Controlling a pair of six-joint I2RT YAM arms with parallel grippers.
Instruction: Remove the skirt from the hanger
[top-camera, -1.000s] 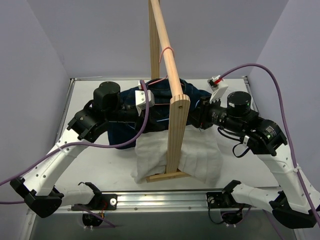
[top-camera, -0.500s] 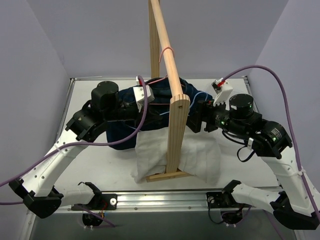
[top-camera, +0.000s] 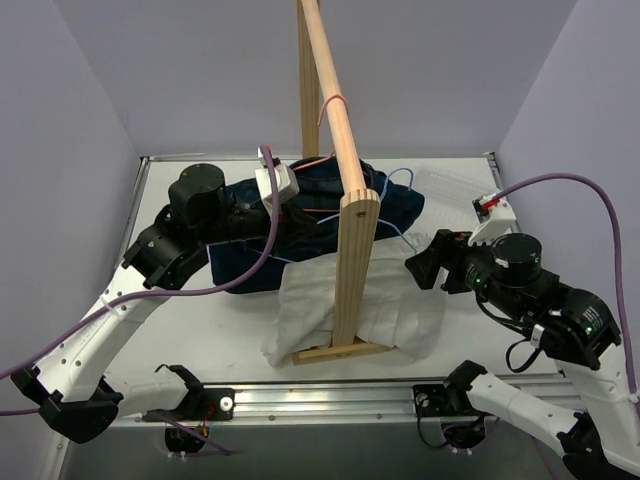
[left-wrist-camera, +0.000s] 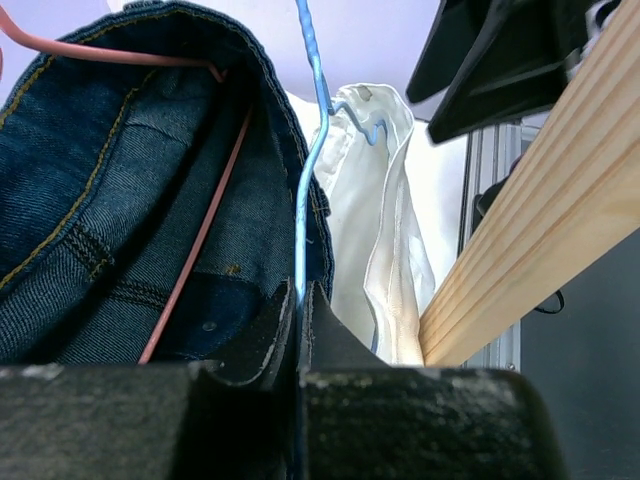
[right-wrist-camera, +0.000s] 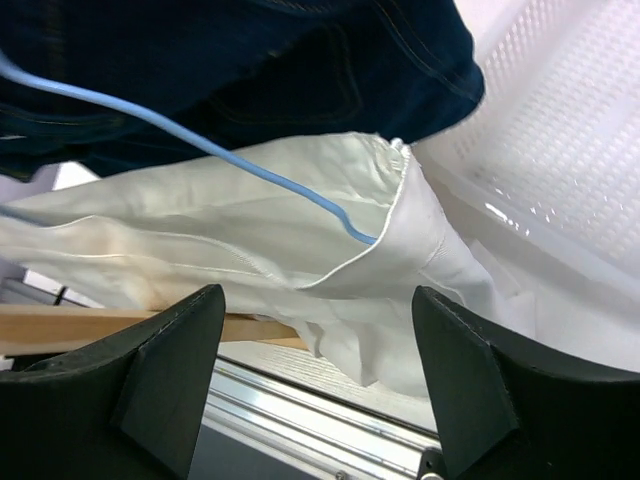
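The white skirt (top-camera: 395, 318) droops over the table under the wooden rack, its waistband still hooked on the thin blue wire hanger (top-camera: 398, 186). In the left wrist view my left gripper (left-wrist-camera: 299, 300) is shut on the blue hanger (left-wrist-camera: 307, 190), with the white skirt (left-wrist-camera: 385, 220) hanging from the hanger's far end. My right gripper (top-camera: 421, 267) stands open to the right of the skirt, holding nothing. In its own view the right gripper (right-wrist-camera: 318, 330) faces the skirt (right-wrist-camera: 200, 250) and the blue hanger (right-wrist-camera: 200, 150) from a short distance.
A dark denim garment (top-camera: 250, 250) on a pink wire hanger (left-wrist-camera: 200, 240) hangs beside the skirt. The wooden rack (top-camera: 355, 240) stands upright between the arms, its rail running to the back. A white perforated basket (top-camera: 445, 185) sits at the back right.
My left gripper closed on the blue hanger wire. My right gripper opened, let go and drew back to the right and toward the front. The skirt's right side dropped.
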